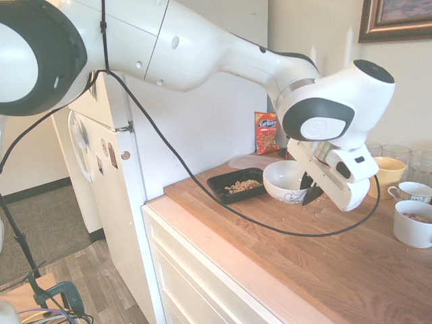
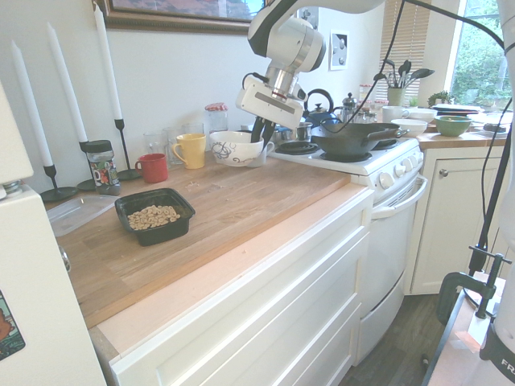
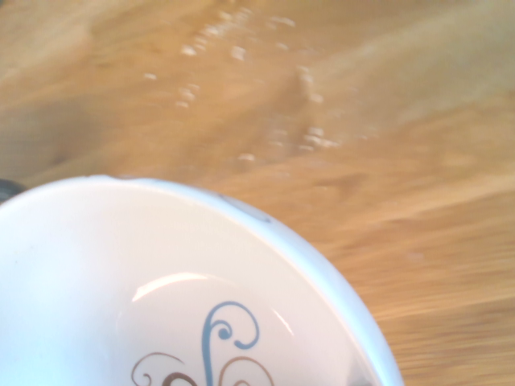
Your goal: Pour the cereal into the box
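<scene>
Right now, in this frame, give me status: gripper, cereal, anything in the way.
Gripper shut on the white bowl's rim. Cereal heaped in the black box. Nothing seen blocking the box; crumbs on the counter.
</scene>
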`<state>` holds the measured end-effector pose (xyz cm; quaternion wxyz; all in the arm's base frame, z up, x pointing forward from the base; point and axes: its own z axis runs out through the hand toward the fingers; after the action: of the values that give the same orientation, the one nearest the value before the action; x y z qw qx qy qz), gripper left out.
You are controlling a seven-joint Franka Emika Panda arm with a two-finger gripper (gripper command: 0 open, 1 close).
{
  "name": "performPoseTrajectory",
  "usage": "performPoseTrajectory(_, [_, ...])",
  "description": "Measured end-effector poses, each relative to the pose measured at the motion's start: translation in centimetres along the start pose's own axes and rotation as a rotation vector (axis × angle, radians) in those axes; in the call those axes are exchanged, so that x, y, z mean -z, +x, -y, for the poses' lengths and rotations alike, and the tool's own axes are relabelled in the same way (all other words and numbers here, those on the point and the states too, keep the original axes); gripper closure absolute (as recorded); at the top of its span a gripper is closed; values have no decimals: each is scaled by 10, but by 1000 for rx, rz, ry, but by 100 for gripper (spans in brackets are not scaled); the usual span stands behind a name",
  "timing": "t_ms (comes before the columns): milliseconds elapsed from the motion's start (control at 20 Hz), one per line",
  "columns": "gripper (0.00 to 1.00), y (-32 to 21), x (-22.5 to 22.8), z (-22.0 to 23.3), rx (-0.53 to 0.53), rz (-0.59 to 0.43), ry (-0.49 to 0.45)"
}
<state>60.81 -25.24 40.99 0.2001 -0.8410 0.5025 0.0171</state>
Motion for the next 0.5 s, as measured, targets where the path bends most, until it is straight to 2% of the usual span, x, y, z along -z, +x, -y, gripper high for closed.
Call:
performPoseTrajectory(300, [100,26,-7,-10,-10,-62,-66])
performPoseTrajectory(500, [100,37,-28,-8,-31,-93,-105])
